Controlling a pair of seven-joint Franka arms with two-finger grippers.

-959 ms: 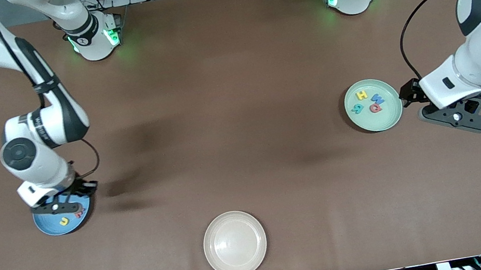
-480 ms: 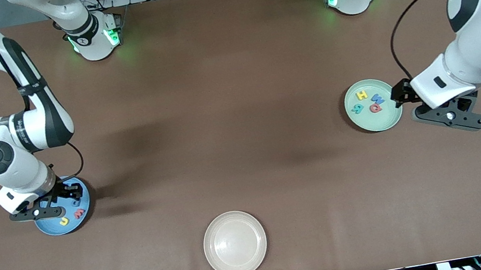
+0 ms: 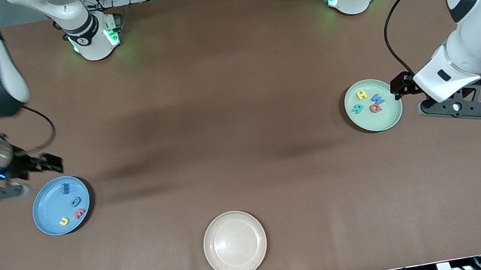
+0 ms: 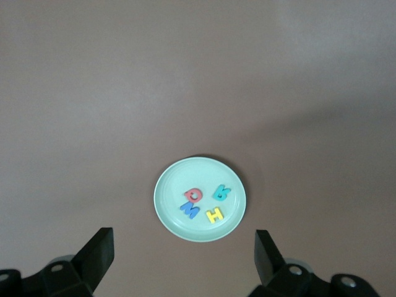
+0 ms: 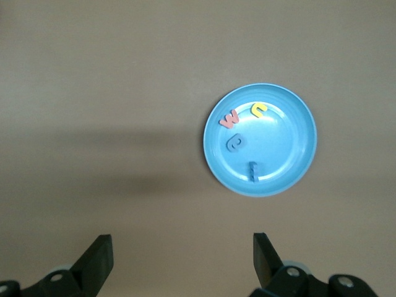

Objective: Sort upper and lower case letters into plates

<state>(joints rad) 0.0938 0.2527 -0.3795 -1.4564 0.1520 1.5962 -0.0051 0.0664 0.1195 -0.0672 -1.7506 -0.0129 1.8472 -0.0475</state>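
— Now, where are the letters sitting?

— Four are lying in the blue plate (image 3: 61,205) toward the right arm's end of the table: a yellow u (image 3: 64,221), a red letter (image 3: 79,213), a blue a (image 3: 74,201) and a small blue piece (image 3: 66,187) whose shape cannot be read. Four more are lying in the green plate (image 3: 373,105) toward the left arm's end: a yellow H (image 3: 362,95), a blue W (image 3: 378,98), a red Q (image 3: 375,107) and a teal letter (image 3: 356,108).

— And the grippers?

— Both are hanging empty with fingers spread wide. The right gripper (image 3: 37,164) is hovering over bare table just beside the blue plate's rim, on the side toward the bases. The left gripper (image 3: 401,86) is hovering at the green plate's edge, on the side toward its own end of the table.

— Anything else on the table?

— A cream plate (image 3: 235,244) is sitting alone, nearest the front camera, well apart from both others and holding no letters.
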